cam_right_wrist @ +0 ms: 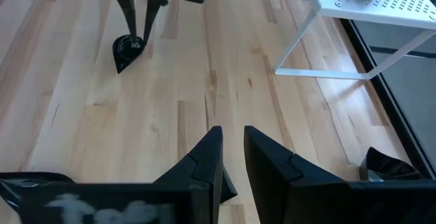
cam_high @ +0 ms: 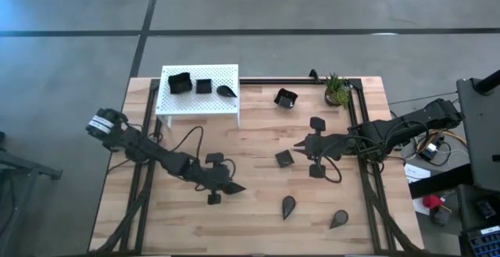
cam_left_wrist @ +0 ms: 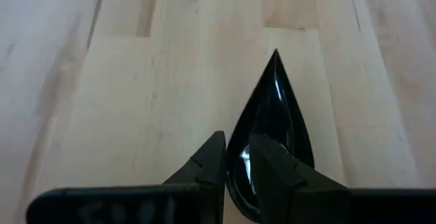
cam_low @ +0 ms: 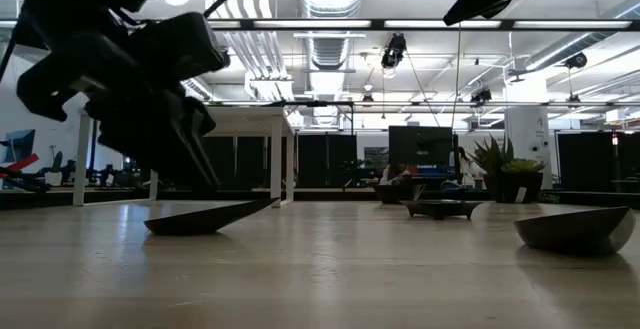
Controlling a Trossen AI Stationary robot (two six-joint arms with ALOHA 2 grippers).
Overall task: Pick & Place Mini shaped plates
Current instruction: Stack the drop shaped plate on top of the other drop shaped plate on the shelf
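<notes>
A glossy black teardrop plate (cam_left_wrist: 272, 115) sits under my left gripper (cam_left_wrist: 235, 142), left of centre toward the table's near edge (cam_high: 234, 187); the gripper is part open around its rim. My right gripper (cam_right_wrist: 233, 132) hovers right of centre (cam_high: 300, 145), its fingers a narrow gap apart and empty. Below it a square plate (cam_high: 284, 158) lies flat on the wood. Two more teardrop plates (cam_high: 288, 206) (cam_high: 339, 219) lie near the table's front. A larger plate (cam_high: 286, 98) rests at the back. Three plates (cam_high: 180, 83) (cam_high: 203, 86) (cam_high: 226, 91) sit on the white platform (cam_high: 219, 105). My left gripper straddles the rim at the plate's round end (cam_left_wrist: 236, 173), one finger (cam_left_wrist: 272, 166) inside the dish and the other (cam_left_wrist: 208, 166) outside. The fingers slant down from the table's left, along the plate. The plate's underside (cam_low: 200, 224) is low at the tabletop, with its tip (cam_low: 272, 204) raised a little.
A small green potted plant (cam_high: 337, 91) stands at the back right beside a black rail (cam_high: 273, 80). The white platform's legs (cam_right_wrist: 300, 43) rise from the back left of the table. A square plate lies between the two arms.
</notes>
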